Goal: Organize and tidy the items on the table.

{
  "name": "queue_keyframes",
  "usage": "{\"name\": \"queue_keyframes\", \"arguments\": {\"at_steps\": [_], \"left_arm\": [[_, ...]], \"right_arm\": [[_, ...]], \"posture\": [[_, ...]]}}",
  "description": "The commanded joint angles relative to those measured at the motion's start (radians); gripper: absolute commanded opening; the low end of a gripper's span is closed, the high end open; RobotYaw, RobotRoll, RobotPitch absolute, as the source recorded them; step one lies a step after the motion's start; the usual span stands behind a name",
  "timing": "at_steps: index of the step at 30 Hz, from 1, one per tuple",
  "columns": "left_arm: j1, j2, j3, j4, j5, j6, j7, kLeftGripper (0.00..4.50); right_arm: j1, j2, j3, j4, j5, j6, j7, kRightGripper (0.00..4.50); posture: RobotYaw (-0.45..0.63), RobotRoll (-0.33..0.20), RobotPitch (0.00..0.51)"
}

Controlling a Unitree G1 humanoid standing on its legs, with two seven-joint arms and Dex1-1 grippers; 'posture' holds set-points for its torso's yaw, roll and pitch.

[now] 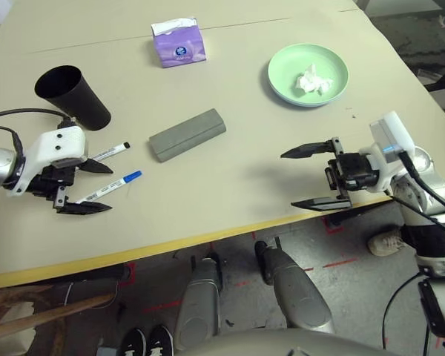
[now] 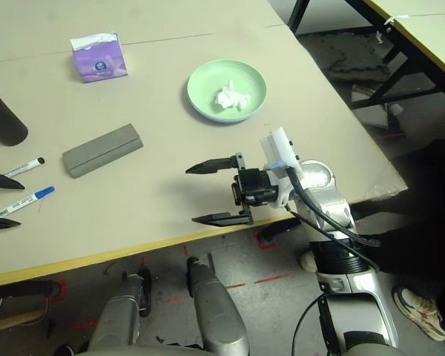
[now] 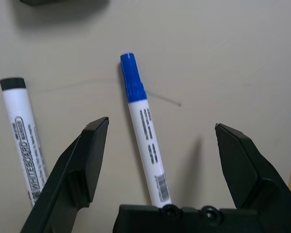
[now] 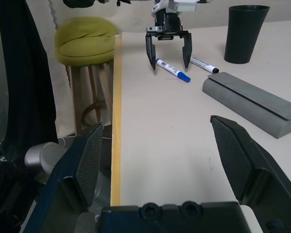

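My left gripper (image 1: 107, 188) stands open at the table's (image 1: 230, 185) left front, its fingers on either side of the blue-capped marker (image 3: 144, 131), which lies flat. The black-capped marker (image 1: 108, 152) lies just beyond it, outside the fingers. A black cup (image 1: 73, 96) stands behind the left gripper. The grey glasses case (image 1: 187, 134) lies shut in the middle. At the back is the purple tissue box (image 1: 178, 42). A crumpled white tissue (image 1: 313, 80) rests in the green plate (image 1: 282, 74) at the back right. My right gripper (image 1: 289, 179) hangs open and empty over the front right edge.
The table's yellow front edge (image 1: 170, 248) runs just below both grippers. Off the table's front edge, at the left, stands a stool with a yellow-green cushion (image 4: 85, 41). Bare tabletop lies between the case and my right gripper. A second table (image 2: 423, 30) stands far right.
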Motion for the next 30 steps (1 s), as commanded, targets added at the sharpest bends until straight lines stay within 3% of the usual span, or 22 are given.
{"name": "queue_keyframes", "arguments": {"at_steps": [1, 15, 18, 22, 28, 30], "left_arm": [[-0.005, -0.014, -0.015, -0.013, 0.009, 0.016, -0.008, 4.46], [0.061, 0.003, 0.006, -0.057, 0.004, 0.036, -0.001, 4.46], [0.071, 0.032, -0.018, -0.004, 0.070, -0.043, 0.015, 3.87], [0.062, 0.061, -0.054, 0.110, 0.160, -0.168, 0.034, 2.49], [0.028, 0.050, -0.056, 0.178, 0.179, -0.238, 0.039, 0.51], [0.021, 0.047, -0.054, 0.188, 0.178, -0.247, 0.038, 0.29]], "right_arm": [[0.017, -0.007, -0.002, -0.030, 0.009, 0.006, -0.003, 4.50], [-0.009, -0.005, -0.009, -0.036, 0.019, 0.023, -0.023, 4.50], [-0.014, -0.003, -0.010, -0.038, 0.022, 0.026, -0.031, 4.50], [-0.019, -0.002, -0.012, -0.044, 0.028, 0.032, -0.046, 4.50], [-0.033, 0.000, -0.018, -0.047, 0.036, 0.038, -0.067, 4.50], [-0.036, 0.003, -0.015, -0.046, 0.036, 0.038, -0.071, 4.50]], "posture": [[-0.24, 0.000, 0.290], [-0.24, 0.000, 0.283], [-0.24, 0.000, 0.283], [-0.25, 0.000, 0.283], [-0.24, 0.000, 0.276], [-0.24, 0.000, 0.274]]}}
